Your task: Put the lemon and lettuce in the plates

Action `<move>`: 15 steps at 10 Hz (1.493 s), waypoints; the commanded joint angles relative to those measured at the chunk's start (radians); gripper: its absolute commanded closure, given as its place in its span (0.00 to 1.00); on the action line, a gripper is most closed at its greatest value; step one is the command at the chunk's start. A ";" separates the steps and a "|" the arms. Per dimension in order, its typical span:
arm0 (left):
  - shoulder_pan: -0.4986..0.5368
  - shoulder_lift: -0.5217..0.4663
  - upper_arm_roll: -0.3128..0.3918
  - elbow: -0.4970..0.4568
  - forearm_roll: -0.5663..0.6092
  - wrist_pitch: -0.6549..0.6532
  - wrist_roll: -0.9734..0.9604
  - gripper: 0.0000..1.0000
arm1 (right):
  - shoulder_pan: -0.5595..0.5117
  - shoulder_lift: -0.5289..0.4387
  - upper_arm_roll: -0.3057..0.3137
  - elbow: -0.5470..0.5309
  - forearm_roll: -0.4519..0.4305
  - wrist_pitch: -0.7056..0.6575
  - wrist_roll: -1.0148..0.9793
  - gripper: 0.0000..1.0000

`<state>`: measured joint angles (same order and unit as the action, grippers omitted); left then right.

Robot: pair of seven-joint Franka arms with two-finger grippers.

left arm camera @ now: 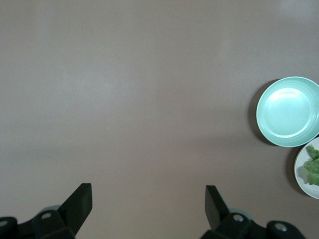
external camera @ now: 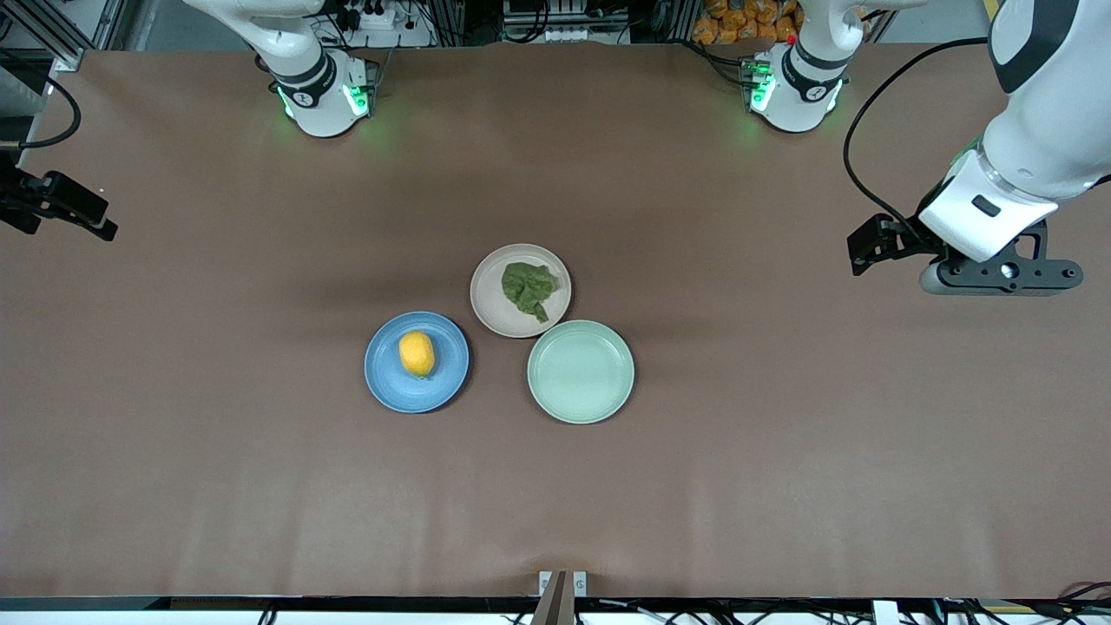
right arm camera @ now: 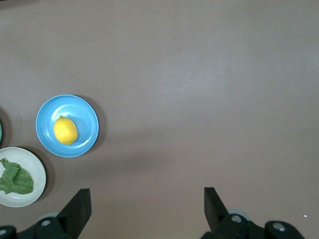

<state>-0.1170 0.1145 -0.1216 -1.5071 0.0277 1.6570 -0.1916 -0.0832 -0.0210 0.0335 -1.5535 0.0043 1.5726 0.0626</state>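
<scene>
Claws: left claw (left arm camera: 148,206), right claw (right arm camera: 147,208) wide, empty.

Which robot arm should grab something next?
Neither. The lemon already lies in the blue plate and the lettuce in the beige plate. The left gripper and right gripper wait open over bare table.

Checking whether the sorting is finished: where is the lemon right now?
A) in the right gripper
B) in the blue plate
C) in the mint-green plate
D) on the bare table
B: the lemon lies in the blue plate, while the mint-green plate holds nothing and the right gripper hangs open over bare table.
</scene>
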 commanded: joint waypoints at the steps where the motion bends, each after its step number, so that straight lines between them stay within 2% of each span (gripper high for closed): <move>1: -0.003 -0.001 -0.003 0.011 0.008 -0.003 0.006 0.00 | -0.012 0.006 0.008 0.016 0.003 -0.014 0.003 0.00; 5: -0.009 -0.012 -0.009 0.011 0.006 -0.005 0.012 0.00 | -0.012 0.004 0.008 0.015 0.003 -0.014 0.003 0.00; 8: 0.003 -0.012 -0.004 0.018 -0.077 -0.005 0.012 0.00 | -0.012 0.006 0.008 0.015 0.003 -0.014 0.003 0.00; 15: 0.049 0.002 0.007 0.016 -0.026 -0.003 0.053 0.00 | -0.012 0.004 0.008 0.016 0.000 -0.014 0.002 0.00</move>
<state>-0.0697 0.1171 -0.1123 -1.4957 -0.0166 1.6570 -0.1697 -0.0834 -0.0210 0.0325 -1.5535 0.0042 1.5722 0.0626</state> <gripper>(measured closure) 0.000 0.000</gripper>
